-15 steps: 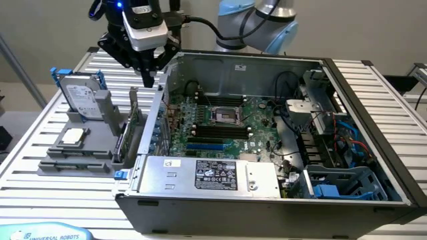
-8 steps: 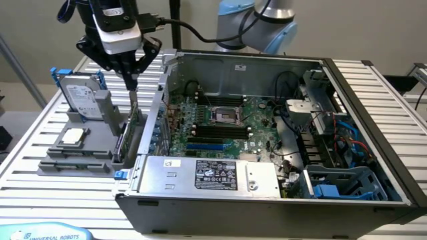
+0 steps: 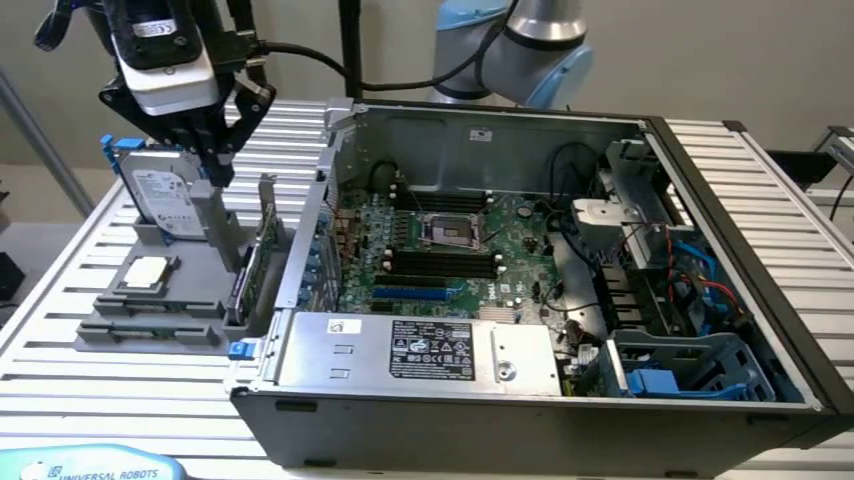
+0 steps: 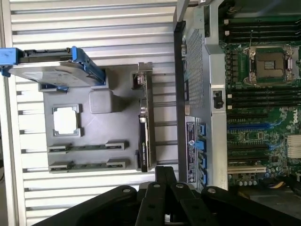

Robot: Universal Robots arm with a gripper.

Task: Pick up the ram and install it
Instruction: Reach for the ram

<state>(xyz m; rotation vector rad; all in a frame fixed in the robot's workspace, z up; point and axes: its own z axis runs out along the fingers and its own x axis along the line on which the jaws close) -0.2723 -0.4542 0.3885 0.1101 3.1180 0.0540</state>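
Two ram sticks lie flat side by side in grooves of a grey holder (image 4: pixel 123 117), one (image 4: pixel 87 147) beside the other (image 4: pixel 87 165); in the exterior view they show at the holder's near end (image 3: pixel 144 326). My gripper (image 3: pixel 214 168) hangs high near the case wall, to the side of the upright hard drive (image 3: pixel 167 195), well clear of the ram. Its black fingers (image 4: pixel 162 175) are shut with nothing between them. The black memory slots (image 3: pixel 430 262) on the motherboard inside the open computer case (image 3: pixel 747 210) stand bare, also seen in the wrist view (image 4: pixel 263 96).
On the holder also sit a silver processor chip (image 3: pixel 147 270) and an upright green expansion card (image 3: pixel 262 245) next to the case wall. The case holds a processor socket (image 3: pixel 451 232), a power supply (image 3: pixel 414 345) and cables at the exterior view's right. Everything rests on a slatted table (image 3: pixel 54 300).
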